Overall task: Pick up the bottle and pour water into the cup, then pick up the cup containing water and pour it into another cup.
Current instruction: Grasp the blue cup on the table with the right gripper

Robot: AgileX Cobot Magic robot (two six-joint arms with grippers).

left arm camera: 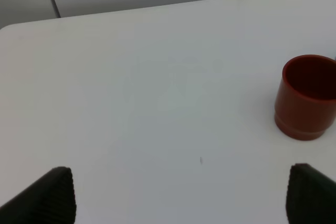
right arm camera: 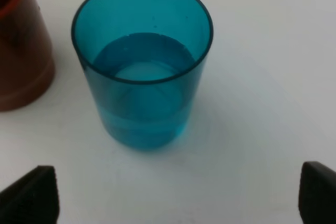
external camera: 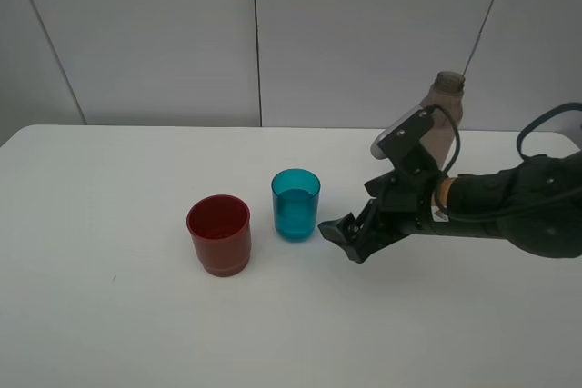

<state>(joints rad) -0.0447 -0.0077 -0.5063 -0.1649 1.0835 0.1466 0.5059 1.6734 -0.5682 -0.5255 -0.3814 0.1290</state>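
Note:
The teal cup [external camera: 296,204] stands upright mid-table and holds water about halfway up; the right wrist view shows it close in front [right arm camera: 142,77]. The red cup [external camera: 218,233] stands just to its left, apart from it, and looks empty; it also shows in the left wrist view [left arm camera: 307,98] and the right wrist view [right arm camera: 21,51]. The grey-brown bottle [external camera: 447,93] stands upright at the back right, partly hidden behind the right arm. My right gripper [external camera: 346,238] is open and empty, low beside the teal cup's right side [right arm camera: 176,195]. My left gripper [left arm camera: 181,200] is open and empty, well away from the red cup.
The white table [external camera: 136,333] runs back to a pale panelled wall. A small dark speck [left arm camera: 201,160] lies on the table in front of the left gripper. The left arm is out of the exterior high view.

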